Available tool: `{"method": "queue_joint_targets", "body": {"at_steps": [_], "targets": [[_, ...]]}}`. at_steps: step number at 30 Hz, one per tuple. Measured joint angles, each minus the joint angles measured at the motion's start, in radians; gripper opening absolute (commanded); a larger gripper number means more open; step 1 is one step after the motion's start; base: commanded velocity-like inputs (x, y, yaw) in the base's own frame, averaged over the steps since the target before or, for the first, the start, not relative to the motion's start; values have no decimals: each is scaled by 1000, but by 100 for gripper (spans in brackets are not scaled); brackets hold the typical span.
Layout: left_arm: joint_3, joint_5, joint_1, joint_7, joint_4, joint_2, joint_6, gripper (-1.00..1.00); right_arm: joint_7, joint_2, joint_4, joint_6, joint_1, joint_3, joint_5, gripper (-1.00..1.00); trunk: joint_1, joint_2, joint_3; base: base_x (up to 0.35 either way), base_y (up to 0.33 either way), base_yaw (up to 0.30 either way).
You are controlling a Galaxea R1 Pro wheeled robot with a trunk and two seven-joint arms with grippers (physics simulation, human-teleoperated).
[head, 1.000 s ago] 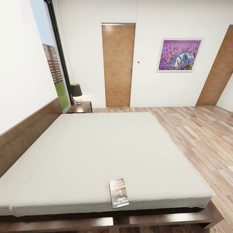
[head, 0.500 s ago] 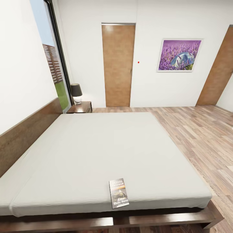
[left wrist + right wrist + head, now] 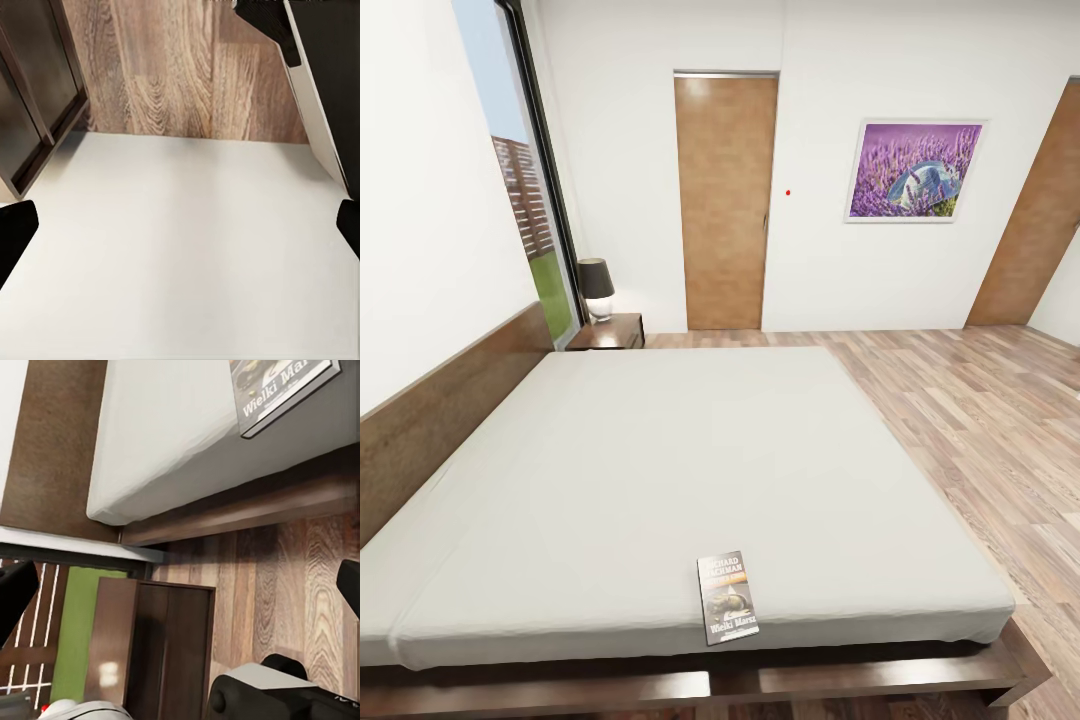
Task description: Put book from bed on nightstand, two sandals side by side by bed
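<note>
Right gripper (image 3: pixel 180 585) near book (image 3: pixel 281 390).

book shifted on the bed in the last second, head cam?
No. The book lies at the same spot near the mattress's near edge of the bed, and the door and lavender picture sit unchanged, so the camera held too.

The left wrist view shows two plain matte black fingertips (image 3: pixel 15 232) of the left tool (image 3: pixel 180 229), blunt and unmarked, plus a glossy black housing panel (image 3: pixel 334 67) edged by a white strip. In the right wrist view, the right tool (image 3: pixel 180 592) has matching black fingertips (image 3: pixel 16 589), with a rounded black-and-white shell (image 3: pixel 262 690) nearby.
</note>
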Motion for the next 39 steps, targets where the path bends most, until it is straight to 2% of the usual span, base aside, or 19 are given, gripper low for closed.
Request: {"method": "queue_joint_targets", "body": {"at_steps": [8, 33, 39], "targets": [[16, -1, 0, -1, 0, 0, -1, 100, -10, 0, 0, 2, 0, 4, 2, 100, 0, 0, 0, 0, 0, 0], [18, -1, 1, -1, 2, 1, -1, 100, -15, 4, 0, 1, 0, 6, 0, 100, 0, 0, 0, 0, 0, 0], [30, -2, 3, -1, 27, 13, -6, 100, -15, 5, 0, 1, 0, 6, 1, 100, 0, 0, 0, 0, 0, 0]]}}
